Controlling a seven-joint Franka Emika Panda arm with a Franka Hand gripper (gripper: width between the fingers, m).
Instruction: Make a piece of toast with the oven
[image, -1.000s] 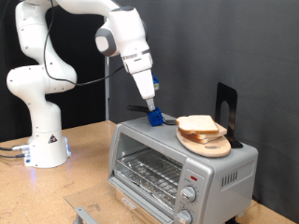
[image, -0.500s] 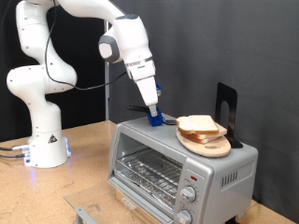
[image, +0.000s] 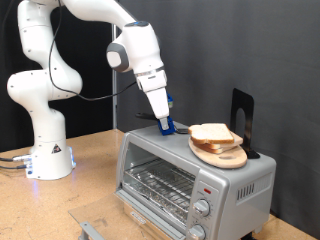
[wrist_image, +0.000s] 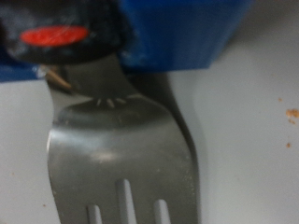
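Note:
The silver toaster oven (image: 232, 180) stands on the wooden table, its wire rack (image: 158, 185) showing in the front. On its top, a stack of pale bread slices (image: 212, 133) lies on a round wooden board (image: 228, 156). My gripper (image: 165, 124) points down at the oven's top, to the exterior view's left of the bread, open at a black-handled fork (image: 168, 127). The wrist view shows the fork's metal head and tines (wrist_image: 121, 159) under its black handle (wrist_image: 177, 33), close over the grey oven top (wrist_image: 252, 140).
A black upright stand (image: 243, 112) rises behind the board. The robot's white base (image: 45, 150) stands at the exterior view's left. Two round knobs (image: 202, 209) and a red light are at the oven's front right. A grey metal piece (image: 92, 229) lies on the table at the bottom.
The arm has come down slightly toward the fork; the fork's end stays at the oven top. The bread and the board have not moved.

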